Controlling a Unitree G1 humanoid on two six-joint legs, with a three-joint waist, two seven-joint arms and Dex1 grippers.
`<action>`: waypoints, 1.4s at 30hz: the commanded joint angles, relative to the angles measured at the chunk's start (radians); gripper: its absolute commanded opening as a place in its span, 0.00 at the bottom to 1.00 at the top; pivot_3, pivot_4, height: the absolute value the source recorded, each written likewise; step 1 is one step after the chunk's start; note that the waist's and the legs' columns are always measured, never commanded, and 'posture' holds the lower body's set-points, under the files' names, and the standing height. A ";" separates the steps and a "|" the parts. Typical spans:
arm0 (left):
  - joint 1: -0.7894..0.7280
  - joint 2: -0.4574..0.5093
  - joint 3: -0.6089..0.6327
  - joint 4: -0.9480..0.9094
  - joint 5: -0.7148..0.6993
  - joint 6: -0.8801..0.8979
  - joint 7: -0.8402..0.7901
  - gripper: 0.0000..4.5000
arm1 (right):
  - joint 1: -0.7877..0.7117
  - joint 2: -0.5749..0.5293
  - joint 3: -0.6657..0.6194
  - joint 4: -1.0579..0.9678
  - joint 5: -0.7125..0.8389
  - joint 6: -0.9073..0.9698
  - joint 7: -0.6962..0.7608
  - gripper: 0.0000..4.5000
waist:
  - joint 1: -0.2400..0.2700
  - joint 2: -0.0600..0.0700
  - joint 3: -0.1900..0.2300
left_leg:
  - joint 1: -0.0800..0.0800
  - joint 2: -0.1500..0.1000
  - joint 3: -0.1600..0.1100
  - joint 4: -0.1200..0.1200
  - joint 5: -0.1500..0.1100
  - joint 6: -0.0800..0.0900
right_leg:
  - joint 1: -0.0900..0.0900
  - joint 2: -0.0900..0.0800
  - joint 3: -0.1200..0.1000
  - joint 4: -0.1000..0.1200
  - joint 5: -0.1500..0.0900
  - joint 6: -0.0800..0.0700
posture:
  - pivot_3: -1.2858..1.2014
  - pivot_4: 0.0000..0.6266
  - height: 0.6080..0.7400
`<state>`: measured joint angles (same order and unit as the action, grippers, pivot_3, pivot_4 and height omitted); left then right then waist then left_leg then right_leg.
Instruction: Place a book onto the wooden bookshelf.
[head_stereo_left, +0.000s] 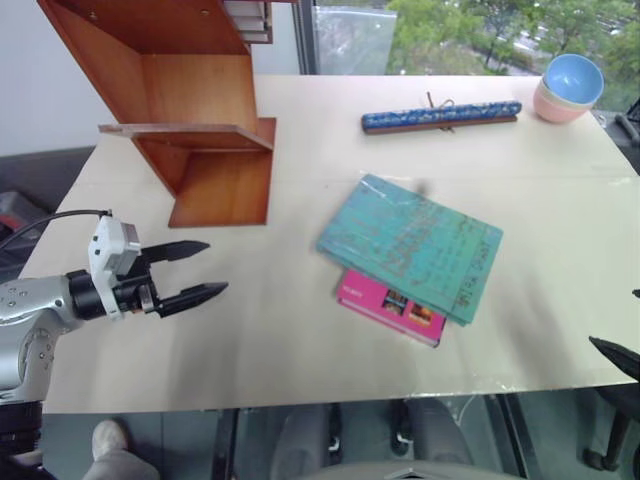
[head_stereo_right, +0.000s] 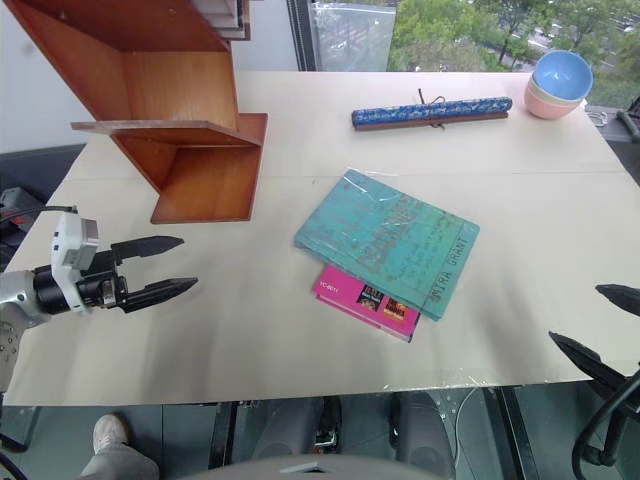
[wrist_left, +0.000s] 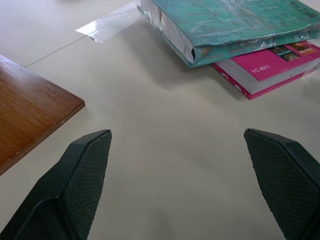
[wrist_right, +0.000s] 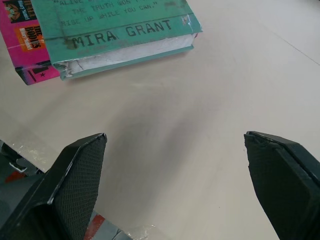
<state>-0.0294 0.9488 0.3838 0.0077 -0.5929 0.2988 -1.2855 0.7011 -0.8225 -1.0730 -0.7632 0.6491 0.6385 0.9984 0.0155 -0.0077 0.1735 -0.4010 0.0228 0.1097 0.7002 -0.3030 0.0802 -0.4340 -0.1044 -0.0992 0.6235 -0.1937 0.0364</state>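
Note:
The teal-green book (head_stereo_left: 412, 243) lies flat in the middle of the table, resting on a smaller pink book (head_stereo_left: 390, 305). The wooden bookshelf (head_stereo_left: 190, 110) stands at the far left of the table. My left gripper (head_stereo_left: 200, 271) hovers open over the table's left side, pointing toward the books, a good way short of them. My right gripper (head_stereo_right: 598, 325) is open at the table's near right edge, past the book's corner. The left wrist view shows the book's left corner (wrist_left: 225, 30); the right wrist view shows its page edge (wrist_right: 130, 47).
A long blue patterned roll (head_stereo_left: 441, 116) tied with string lies at the back of the table. Stacked blue and pink bowls (head_stereo_left: 570, 87) stand at the far right corner. A strip of clear tape (wrist_left: 107, 25) sits on the table (head_stereo_left: 300, 330) near the book.

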 joint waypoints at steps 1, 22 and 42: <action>-0.022 -0.003 0.000 -0.068 -0.040 0.020 -0.007 0.99 | -0.030 -0.026 0.023 -0.014 0.015 0.018 -0.022 1.00 | 0.000 0.000 0.000 | 0.000 0.000 0.000 0.000 0.000 0.000 | 0.000 0.000 0.000 0.000 0.000 0.000 | 0.52 0.24 0.98; -0.078 -0.073 -0.117 -0.312 -0.149 0.139 -0.002 1.00 | -0.425 -0.098 0.820 0.037 -0.163 0.086 -0.293 0.01 | -0.001 -0.001 0.001 | 0.002 -0.001 0.002 0.001 0.003 0.004 | 0.001 0.005 -0.001 0.001 0.000 0.000 | 0.52 0.24 0.98; -0.021 -0.115 -0.112 -0.350 -0.202 0.301 0.164 1.00 | -0.679 0.115 1.172 -0.004 -0.154 0.057 -0.311 0.01 | -0.002 -0.001 0.001 | 0.002 -0.001 0.002 0.001 0.003 0.004 | 0.001 0.007 -0.001 0.002 0.000 0.000 | 0.52 0.24 0.98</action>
<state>-0.0589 0.8414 0.2554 -0.3055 -0.7632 0.5669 -1.1631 0.0137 -0.7059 0.1144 -0.7251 0.4845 0.7152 0.6892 0.0138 -0.0084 0.1741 -0.3986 0.0222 0.1119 0.7012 -0.2999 0.0844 -0.4328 -0.0972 -0.1006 0.6257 -0.1935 0.0373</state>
